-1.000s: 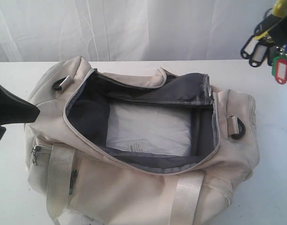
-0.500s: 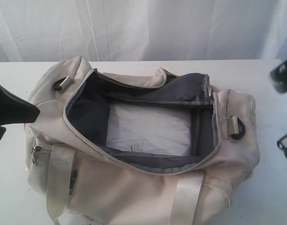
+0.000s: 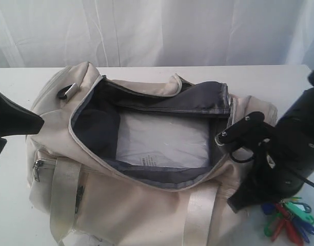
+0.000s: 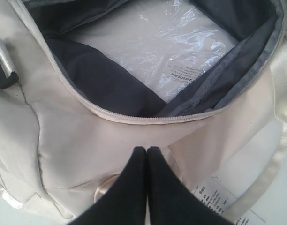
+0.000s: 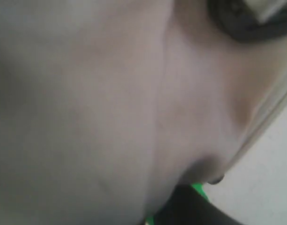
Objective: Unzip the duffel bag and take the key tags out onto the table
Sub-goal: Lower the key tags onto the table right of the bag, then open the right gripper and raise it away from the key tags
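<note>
Duffel bag gaping open, key tags out over the table at the right gripper

The tags show in a coloured bunch at the right gripper, on its side away from the bag; the gripper hangs low against the bag's end wall, and whether its jaws are parted or pinched cannot be told, since its wrist view is a blur of cream fabric with a D-ring at one edge. Only a narrow strip of bare tabletop shows beyond that arm. The left gripper has its fingers pressed together on nothing, poised over the bag's near side panel, with the curved zipper edge just ahead and a clear-wrapped white pack on the dark lining past it
</note>
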You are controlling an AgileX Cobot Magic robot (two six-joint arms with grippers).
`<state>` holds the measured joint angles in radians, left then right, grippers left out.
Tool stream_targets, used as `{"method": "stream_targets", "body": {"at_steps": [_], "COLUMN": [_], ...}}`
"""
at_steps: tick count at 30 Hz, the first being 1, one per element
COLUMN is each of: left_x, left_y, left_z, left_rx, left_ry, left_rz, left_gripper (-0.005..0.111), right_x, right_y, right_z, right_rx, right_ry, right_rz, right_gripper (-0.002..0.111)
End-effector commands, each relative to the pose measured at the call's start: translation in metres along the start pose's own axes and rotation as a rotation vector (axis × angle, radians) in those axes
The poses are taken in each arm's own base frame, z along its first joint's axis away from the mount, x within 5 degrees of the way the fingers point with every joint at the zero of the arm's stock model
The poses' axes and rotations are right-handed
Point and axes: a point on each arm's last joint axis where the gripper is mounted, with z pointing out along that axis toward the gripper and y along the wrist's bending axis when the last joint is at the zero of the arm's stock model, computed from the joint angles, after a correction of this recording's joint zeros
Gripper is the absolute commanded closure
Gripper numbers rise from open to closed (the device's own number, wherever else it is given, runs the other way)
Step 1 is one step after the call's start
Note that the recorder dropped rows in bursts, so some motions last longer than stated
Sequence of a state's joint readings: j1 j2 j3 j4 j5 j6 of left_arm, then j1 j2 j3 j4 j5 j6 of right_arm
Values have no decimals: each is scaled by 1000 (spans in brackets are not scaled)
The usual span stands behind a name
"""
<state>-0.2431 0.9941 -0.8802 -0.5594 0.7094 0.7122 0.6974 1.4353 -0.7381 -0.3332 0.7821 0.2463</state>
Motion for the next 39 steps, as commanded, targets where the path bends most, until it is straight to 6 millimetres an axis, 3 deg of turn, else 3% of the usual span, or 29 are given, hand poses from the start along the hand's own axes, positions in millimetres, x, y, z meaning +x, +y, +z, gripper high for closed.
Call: {"method": "stream_targets", "body": {"at_steps": [1,4,8,18,23,26,27,29,30,32,35,37,39], "left_x": [-2,-3,-3,-3,-3,-3,-3,-3,-3,-3,-3,-3,-3], "left_y": [-4,-4,-4,-4,-4,-4,-4,-4,-4,-4,-4,-4,-4], "left_z": [-3,-3,-3,-3,-3,-3,-3,-3,-3,-3,-3,-3,-3], "left_rx": [23,24,24,24,24,24,24,24,24,24,24,24,24], "left_ry": [-17,-20,-20,-20,-20,-20,-20,-20,-20,-20,-20,-20,-20], "left_rz": [-9,-11,-11,-11,-11,-11,-11,-9,-9,-9,-9,-9,-9], "left_gripper": [107,107,107,107,107,107,107,107,107,107,107,107,107], "right_x": [-49,-83,-103,-66,-62,-66,-65,-61,-60,-58,-58,-52,-44], "right_y": [15,27,33,22,26,30,30,29,28,25,18,14,8], "right_z": [7,3,11,1,8,7,7,5,3,-9,-37,-53,-73], "right_rx": [-132,-183,-181,-104,-134,-181,-180,-174,-168,-165,-167,-167,-163], "right_ry": [-119,-170,-132,152,126,80,92,145,166,205,169,154,116], "right_rz": [-7,-42,-56,-122,-106,-63,-64,-70,-74,-73,-61,-67,-77], "right_gripper": [108,108,108,108,107,78,62,45,43,46,60,71,91]}}
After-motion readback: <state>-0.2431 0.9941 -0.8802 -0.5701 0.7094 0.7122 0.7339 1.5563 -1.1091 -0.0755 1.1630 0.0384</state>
